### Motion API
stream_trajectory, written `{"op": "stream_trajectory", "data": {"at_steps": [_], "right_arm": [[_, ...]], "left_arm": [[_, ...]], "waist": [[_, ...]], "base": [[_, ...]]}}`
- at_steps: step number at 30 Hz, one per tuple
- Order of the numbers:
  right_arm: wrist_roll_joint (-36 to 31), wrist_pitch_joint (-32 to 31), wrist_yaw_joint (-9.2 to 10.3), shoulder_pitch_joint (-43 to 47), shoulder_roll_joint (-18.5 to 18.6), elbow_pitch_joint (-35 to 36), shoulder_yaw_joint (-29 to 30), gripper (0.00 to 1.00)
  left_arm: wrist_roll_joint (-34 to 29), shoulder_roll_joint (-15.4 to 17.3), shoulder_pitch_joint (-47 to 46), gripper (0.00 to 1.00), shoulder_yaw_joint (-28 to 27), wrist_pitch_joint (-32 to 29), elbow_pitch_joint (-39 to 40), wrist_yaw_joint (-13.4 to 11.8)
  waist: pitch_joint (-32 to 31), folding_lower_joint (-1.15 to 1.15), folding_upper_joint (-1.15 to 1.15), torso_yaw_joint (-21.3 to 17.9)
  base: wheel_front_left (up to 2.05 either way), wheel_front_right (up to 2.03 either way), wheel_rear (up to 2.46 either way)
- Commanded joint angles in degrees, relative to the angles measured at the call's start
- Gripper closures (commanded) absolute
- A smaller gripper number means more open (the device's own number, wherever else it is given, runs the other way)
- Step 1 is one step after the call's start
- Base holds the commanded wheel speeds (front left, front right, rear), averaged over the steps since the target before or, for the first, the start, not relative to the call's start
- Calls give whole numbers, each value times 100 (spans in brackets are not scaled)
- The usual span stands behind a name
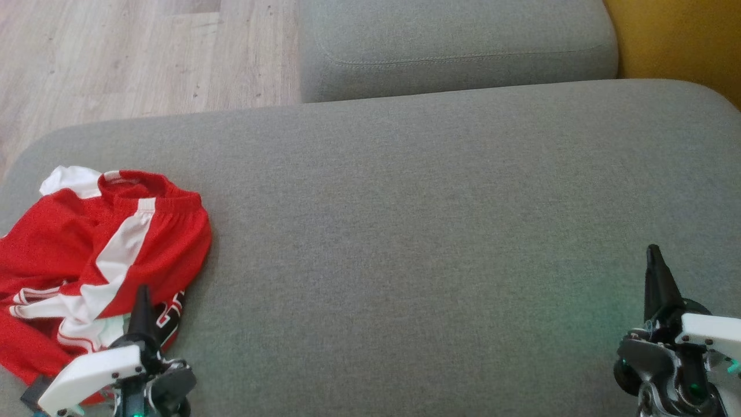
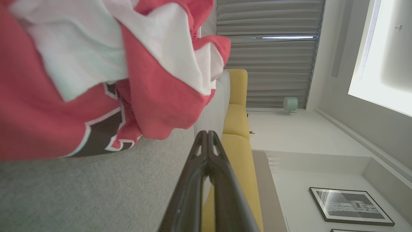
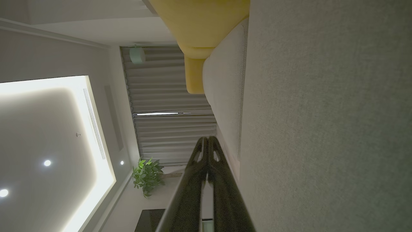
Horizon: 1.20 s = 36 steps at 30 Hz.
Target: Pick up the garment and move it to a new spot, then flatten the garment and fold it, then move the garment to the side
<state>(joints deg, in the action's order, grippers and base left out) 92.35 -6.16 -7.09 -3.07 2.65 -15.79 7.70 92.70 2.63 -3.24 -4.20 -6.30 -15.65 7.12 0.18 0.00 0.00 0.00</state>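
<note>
A crumpled red garment (image 1: 87, 255) with white stripes and a dark patch lies on the left end of the grey cushion (image 1: 434, 231). My left gripper (image 1: 143, 289) hovers at the garment's near right edge, fingers pressed together and holding nothing. In the left wrist view the garment (image 2: 96, 71) bunches up close beside the shut left gripper (image 2: 207, 132). My right gripper (image 1: 654, 250) stands shut over bare cushion at the lower right, far from the cloth. The right wrist view has the right gripper (image 3: 208, 138) with tips together, beside the grey cushion (image 3: 322, 129).
A second grey cushion (image 1: 451, 46) sits behind the near one. Yellow upholstery (image 1: 677, 40) shows at the back right, and wooden floor (image 1: 133, 58) at the back left. The wide middle and right of the near cushion are bare fabric.
</note>
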Motion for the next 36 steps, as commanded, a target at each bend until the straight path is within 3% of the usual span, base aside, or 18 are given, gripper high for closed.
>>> {"op": "stream_trajectory", "data": {"at_steps": [1, 4, 5, 8, 18, 36], "right_arm": [[-17, -32, -40, -311, 22, 177, -119, 100], [0, 0, 0, -1, 0, 1, -1, 100], [1, 1, 0, 12, -2, -36, -6, 0], [-1, 5, 5, 158, -17, -307, -20, 0], [-419, 210, 1, 167, -11, -210, -237, 0], [-2108, 514, -5, 279, -8, 134, -451, 0]], "left_arm": [[-52, 25, -295, 100, -231, -18, 162, 36], [0, 0, -1, 100, 0, 0, 1, 0], [3, 1, 7, 0, 14, 3, -43, -5], [1, -13, 147, 0, 49, 6, -304, -8], [-320, -9, 196, 0, 142, 211, -165, -25], [-2089, -4, 268, 0, 490, 517, 238, -373]], "waist": [[0, 0, 0, 0], [0, 0, 0, 0], [0, 0, 0, 0], [0, 0, 0, 0], [-63, 0, 0, 14], [-152, 0, 0, 65]], "base": [[0, 0, 0], [0, 0, 0], [0, 0, 0], [0, 0, 0], [0, 0, 0], [0, 0, 0]]}}
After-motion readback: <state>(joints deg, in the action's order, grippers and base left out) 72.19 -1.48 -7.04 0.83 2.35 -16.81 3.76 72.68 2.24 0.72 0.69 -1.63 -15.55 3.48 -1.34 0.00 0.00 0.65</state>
